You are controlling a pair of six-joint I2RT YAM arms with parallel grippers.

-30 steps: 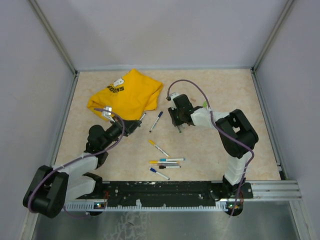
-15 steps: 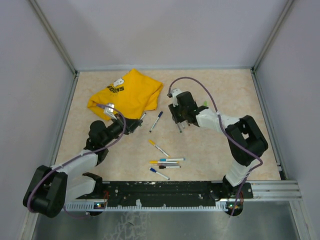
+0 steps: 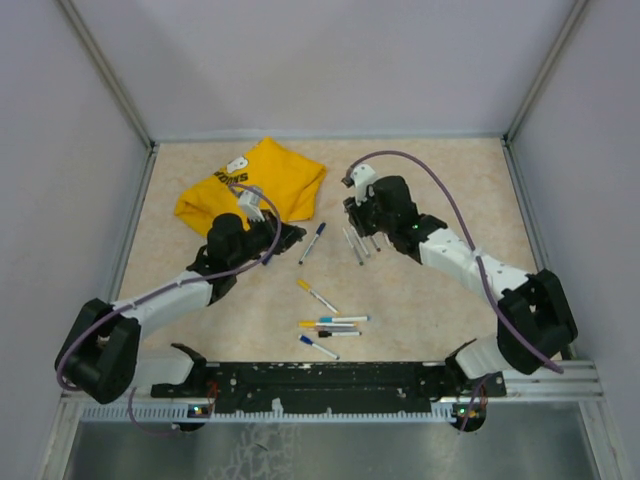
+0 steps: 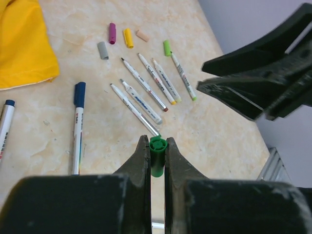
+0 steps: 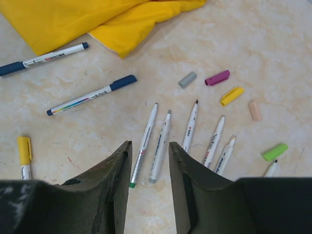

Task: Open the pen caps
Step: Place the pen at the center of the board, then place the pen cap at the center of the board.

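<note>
My left gripper [image 4: 157, 145] is shut on a green pen cap [image 4: 157, 155] and holds it above the table; it sits near the shirt's right edge in the top view [image 3: 293, 233]. My right gripper [image 5: 148, 146] is open and empty, hovering over a row of several uncapped pens [image 5: 161, 141], also seen from above [image 3: 355, 245]. Loose caps lie beyond them: grey [image 5: 187, 79], purple [image 5: 217, 77], yellow [image 5: 231, 96], peach [image 5: 254, 110], light green [image 5: 274, 152]. A blue-capped pen [image 5: 92, 95] lies to the left.
A yellow T-shirt [image 3: 255, 190] lies at the back left. Several capped pens lie in a cluster near the front [image 3: 330, 325], one with a yellow cap [image 3: 316, 296]. Another blue-capped pen [image 5: 41, 59] lies beside the shirt. Walls enclose the table.
My left gripper has swung right and forward towards the uncapped pens. My right gripper has shifted slightly farther back and its elbow has swung right.
</note>
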